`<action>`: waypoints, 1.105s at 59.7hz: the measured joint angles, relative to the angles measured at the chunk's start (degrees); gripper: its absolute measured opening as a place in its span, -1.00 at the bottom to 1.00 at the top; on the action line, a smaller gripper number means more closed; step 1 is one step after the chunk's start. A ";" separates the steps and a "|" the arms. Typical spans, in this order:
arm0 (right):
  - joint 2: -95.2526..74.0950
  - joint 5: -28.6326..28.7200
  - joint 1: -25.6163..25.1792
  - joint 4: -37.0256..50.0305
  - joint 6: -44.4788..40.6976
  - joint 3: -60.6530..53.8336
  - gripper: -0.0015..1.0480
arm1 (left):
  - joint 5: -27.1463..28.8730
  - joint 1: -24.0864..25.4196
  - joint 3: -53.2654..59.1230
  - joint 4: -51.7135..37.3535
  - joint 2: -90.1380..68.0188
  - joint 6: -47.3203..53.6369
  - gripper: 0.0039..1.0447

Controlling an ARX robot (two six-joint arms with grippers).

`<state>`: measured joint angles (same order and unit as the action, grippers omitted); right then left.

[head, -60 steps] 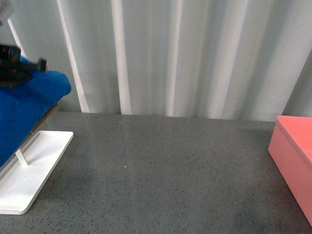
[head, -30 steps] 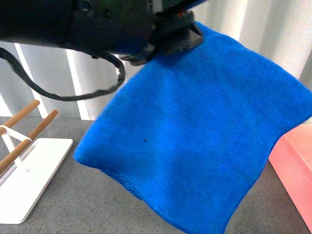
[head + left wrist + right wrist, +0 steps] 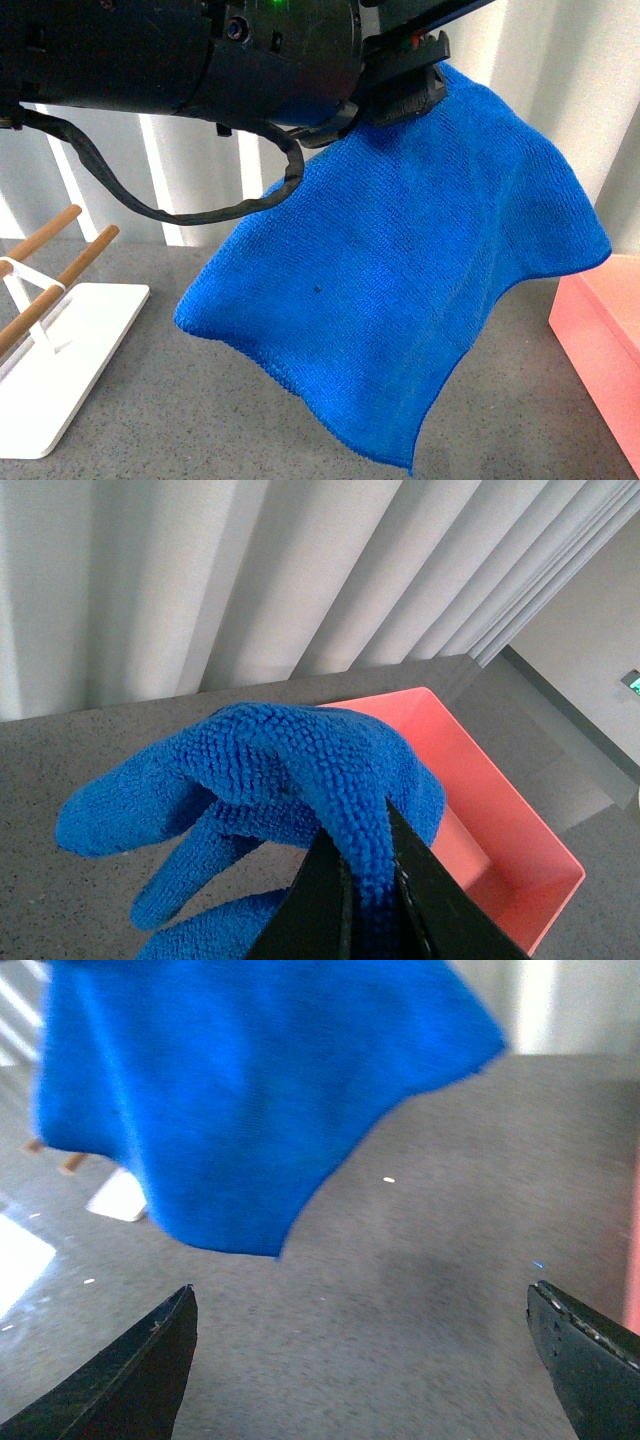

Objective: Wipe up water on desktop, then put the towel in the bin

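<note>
Nubbly microfibre towel (image 3: 400, 290), speckled matt stone-like desktop (image 3: 180, 420), smooth plastic bin (image 3: 490, 830)

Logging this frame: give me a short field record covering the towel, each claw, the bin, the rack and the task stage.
towel: blue, hanging in the air over the desktop
left claw: shut on a pinched fold of the towel
right claw: open, holding nothing, low over the desktop
bin: pink, on the robot's right, towel not in it
rack: white base, two wooden rods, on the left
water: none discernible
stage: towel carried, not yet binned
</note>
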<state>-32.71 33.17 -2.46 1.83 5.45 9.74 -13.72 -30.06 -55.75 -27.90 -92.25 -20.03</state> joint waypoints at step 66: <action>-56.98 3.56 19.82 38.32 5.25 22.80 0.87 | 0.00 0.00 -0.04 0.00 0.00 -0.02 -0.93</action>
<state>-89.69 36.73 17.37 40.14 10.70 32.53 -13.72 -30.06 -55.79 -27.90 -92.25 -20.05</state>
